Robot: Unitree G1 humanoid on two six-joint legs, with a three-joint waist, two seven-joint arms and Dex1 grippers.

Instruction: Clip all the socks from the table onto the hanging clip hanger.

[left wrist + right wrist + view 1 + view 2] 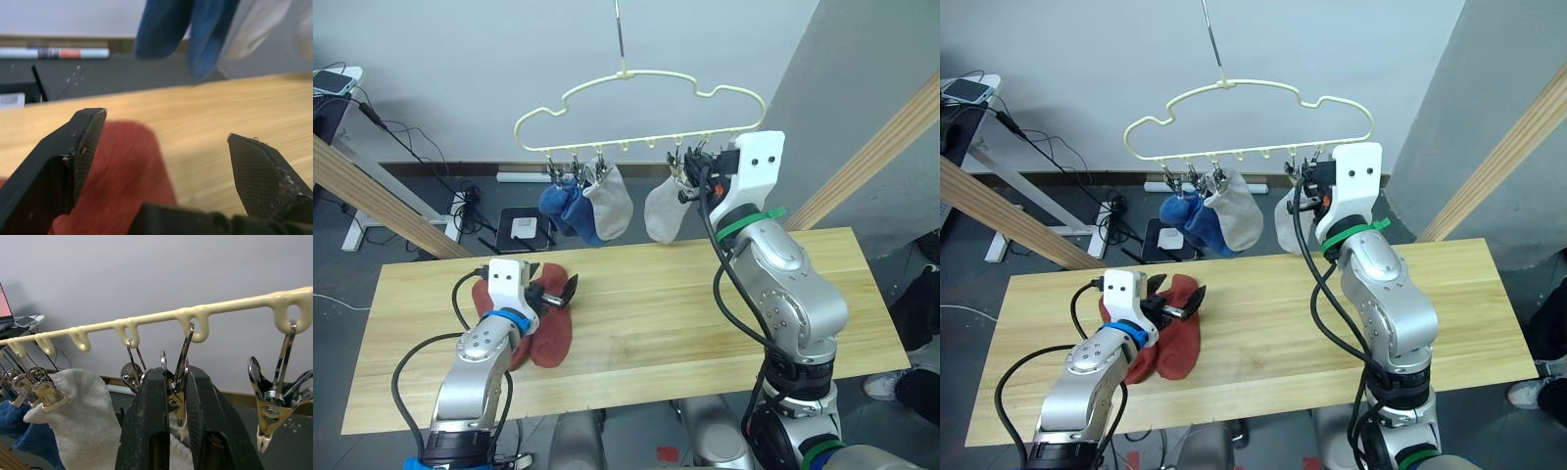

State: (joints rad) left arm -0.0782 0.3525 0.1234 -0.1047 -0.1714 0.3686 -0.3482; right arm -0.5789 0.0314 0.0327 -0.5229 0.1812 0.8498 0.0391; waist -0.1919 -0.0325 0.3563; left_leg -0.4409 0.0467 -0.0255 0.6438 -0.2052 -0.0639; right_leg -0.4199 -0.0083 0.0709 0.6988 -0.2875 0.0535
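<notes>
The two red socks [536, 331] lie side by side on the table [705, 313], right under and just ahead of the left fingers [560, 292], which stand wide open with nothing between them. From the wrist, one finger [80, 147] hangs over red knit while the other is over bare wood, so the nearer sock's edge lies between them, a little toward the first finger. The socks' long axes run roughly from the table's far side toward the near edge, about in line with the reach of the left arm. This arm is much the nearer to them, so the pick looks like its job: a short drop onto the sock edge and a pinch. The hanger [636, 108] hangs above and beyond the table's far edge, well above the left fingers. On it are two blue socks [570, 211] and a grey sock [610, 204] close together, and another grey sock [664, 211] further along. The right fingers [173, 396] are up at the hanger, closed tight on a metal clip [182, 377] over that second grey sock, with a free clip [274, 401] just beside them.
</notes>
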